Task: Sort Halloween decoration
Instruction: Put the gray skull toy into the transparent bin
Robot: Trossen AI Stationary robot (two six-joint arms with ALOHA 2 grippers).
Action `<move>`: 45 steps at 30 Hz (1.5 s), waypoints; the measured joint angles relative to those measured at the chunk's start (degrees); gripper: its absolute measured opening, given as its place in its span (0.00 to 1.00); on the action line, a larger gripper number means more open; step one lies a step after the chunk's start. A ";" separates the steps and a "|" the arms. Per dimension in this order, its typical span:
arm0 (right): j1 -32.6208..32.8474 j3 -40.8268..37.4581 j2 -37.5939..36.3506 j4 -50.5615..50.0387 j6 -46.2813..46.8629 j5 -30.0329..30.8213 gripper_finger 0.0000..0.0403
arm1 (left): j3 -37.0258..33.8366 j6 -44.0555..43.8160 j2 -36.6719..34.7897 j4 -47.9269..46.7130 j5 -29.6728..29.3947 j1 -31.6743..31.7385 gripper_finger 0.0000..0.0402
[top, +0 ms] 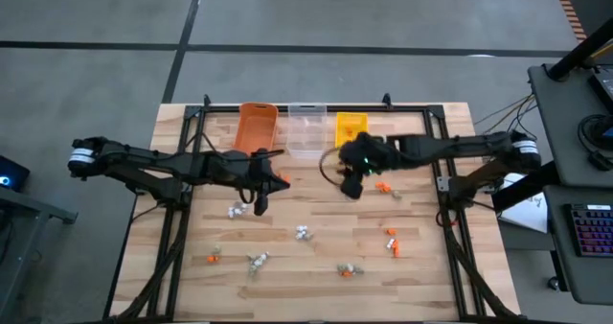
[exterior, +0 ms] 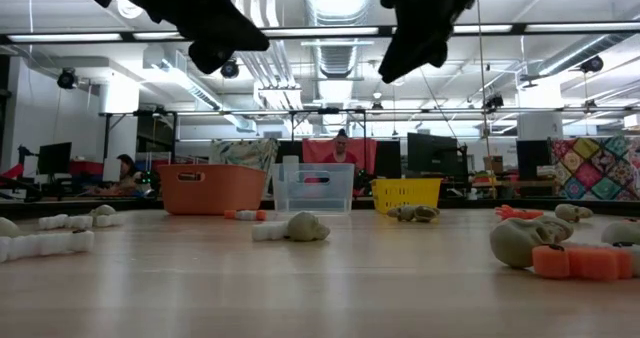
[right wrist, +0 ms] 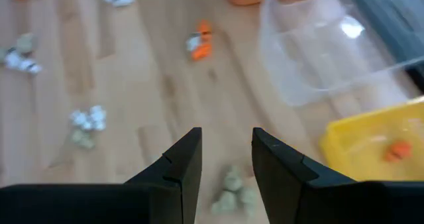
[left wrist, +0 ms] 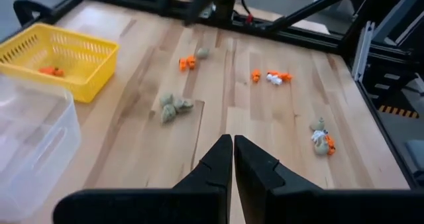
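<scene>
The Halloween decoration lies scattered on the wooden table as tiny trinkets: white ones (top: 237, 210), grey-tan ones (top: 257, 261) and orange ones (top: 391, 243). My left gripper (left wrist: 233, 151) is shut and empty, high over the table's left middle (top: 261, 201). My right gripper (right wrist: 226, 148) is open with nothing between its fingers, above the table near the yellow bin (top: 351, 185). A grey-tan cluster (right wrist: 232, 192) lies on the wood beneath it. In the low view both grippers (exterior: 215, 38) (exterior: 415, 38) hang well clear of the tabletop.
Three bins stand in a row at the far edge: orange (top: 257, 127), clear (top: 306, 130) and yellow (top: 351, 127). One orange trinket (left wrist: 51, 71) lies in the yellow bin. A black frame (top: 441, 185) runs round the table. People sit in the room beyond.
</scene>
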 joint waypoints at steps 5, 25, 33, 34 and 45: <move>4.82 -7.88 -3.02 8.92 0.04 -0.02 0.30 | 0.00 -4.92 0.01 -3.59 0.02 0.02 0.00; 8.86 -14.19 -3.78 20.97 0.13 -0.01 0.30 | 3.08 -30.12 2.61 -52.92 5.44 -0.20 0.00; 8.86 -14.19 -3.78 21.92 0.09 -0.02 0.30 | 2.89 -30.38 6.00 -52.46 4.43 -0.23 0.06; 8.86 -14.19 -3.78 21.92 0.11 -0.02 0.30 | 2.89 -30.39 6.52 -52.44 4.02 -0.23 0.08; 8.86 -14.19 -3.73 21.83 0.11 -0.04 0.30 | 2.84 -30.24 13.10 -52.16 2.75 -0.23 0.33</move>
